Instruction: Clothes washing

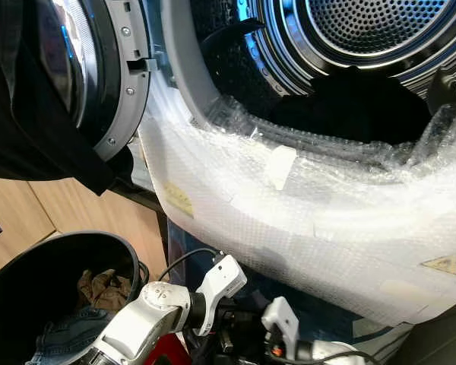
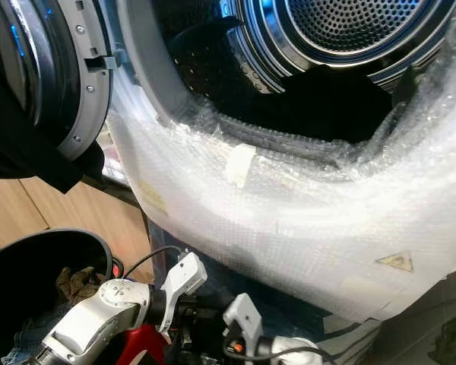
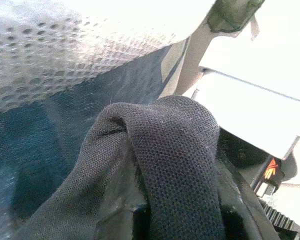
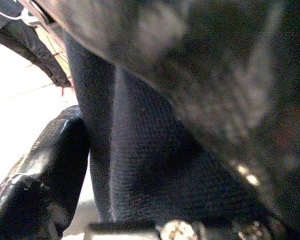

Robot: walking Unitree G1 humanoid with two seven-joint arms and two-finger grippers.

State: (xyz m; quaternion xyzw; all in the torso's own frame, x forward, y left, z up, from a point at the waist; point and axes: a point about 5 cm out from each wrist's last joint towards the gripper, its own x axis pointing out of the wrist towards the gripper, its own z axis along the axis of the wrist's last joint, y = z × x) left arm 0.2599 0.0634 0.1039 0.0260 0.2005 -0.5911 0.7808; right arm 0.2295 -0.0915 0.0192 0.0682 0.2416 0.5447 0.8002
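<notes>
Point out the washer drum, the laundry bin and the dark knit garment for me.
washer drum (image 1: 365,23): left eye view, on its perforated back wall.
laundry bin (image 1: 30,262): left eye view, on its dark rim, lower left.
dark knit garment (image 3: 175,145): left wrist view, on the fold draped close before the camera.

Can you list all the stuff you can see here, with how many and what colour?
washing machine drum: one, shiny metal, open, top right
door: one, grey rim, swung open, top left
bubble wrap: one sheet, clear white, covering the machine's front below the opening
dark clothes: a pile, black, inside the drum
black garment: one, hanging over the door
basket: one, black, bottom left, holding brown and blue clothes
dark knit cloth: one, draped over the left tool
arms: two, silver, bottom
</notes>
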